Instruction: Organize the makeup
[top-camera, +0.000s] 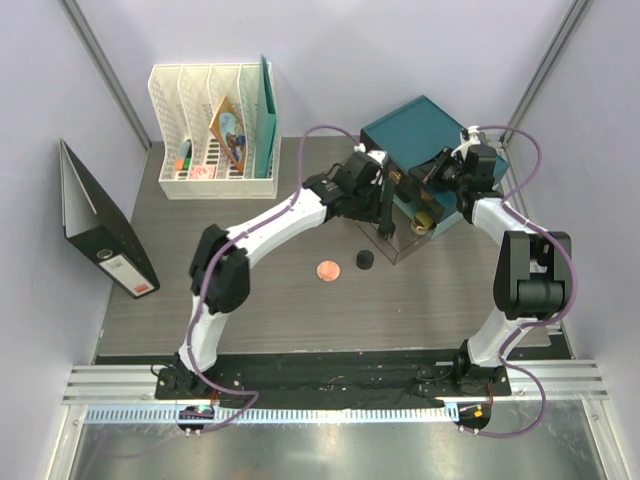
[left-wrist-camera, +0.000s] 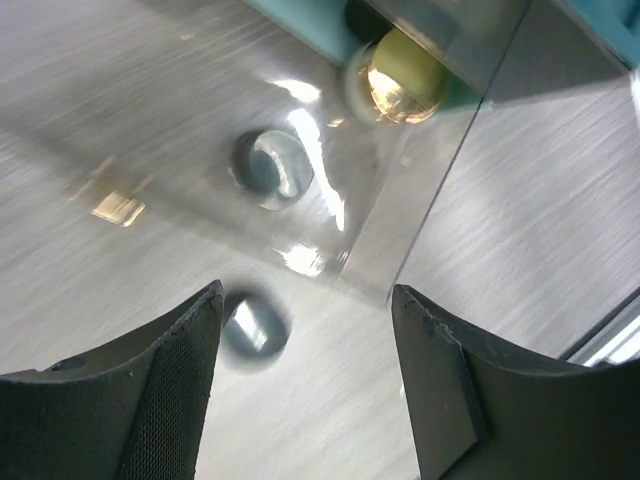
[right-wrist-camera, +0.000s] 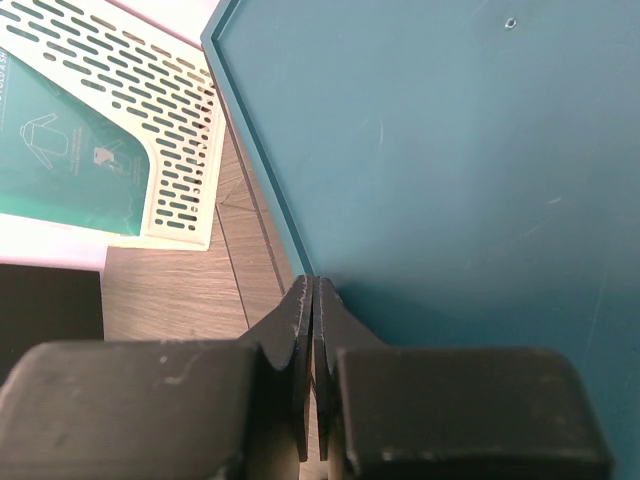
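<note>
A coral round compact (top-camera: 327, 270) and a black pot (top-camera: 364, 260) lie on the table left of a clear drawer (top-camera: 400, 243) that sticks out of the teal box (top-camera: 425, 135). A gold jar (top-camera: 422, 222) sits in that drawer. My left gripper (top-camera: 385, 222) hangs over the drawer's near left corner. In the left wrist view it (left-wrist-camera: 307, 300) is open with nothing between its fingers, and a dark round pot (left-wrist-camera: 272, 165) and the gold jar (left-wrist-camera: 400, 75) show through the clear plastic. A blurred dark round shape (left-wrist-camera: 255, 328) lies by the left finger. My right gripper (right-wrist-camera: 315, 285) is shut and empty at the box top's edge (right-wrist-camera: 450, 150).
A white file organizer (top-camera: 215, 130) with papers and small stationery stands at the back left. A black binder (top-camera: 100, 225) leans against the left wall. The right arm (top-camera: 470, 170) rests over the teal box.
</note>
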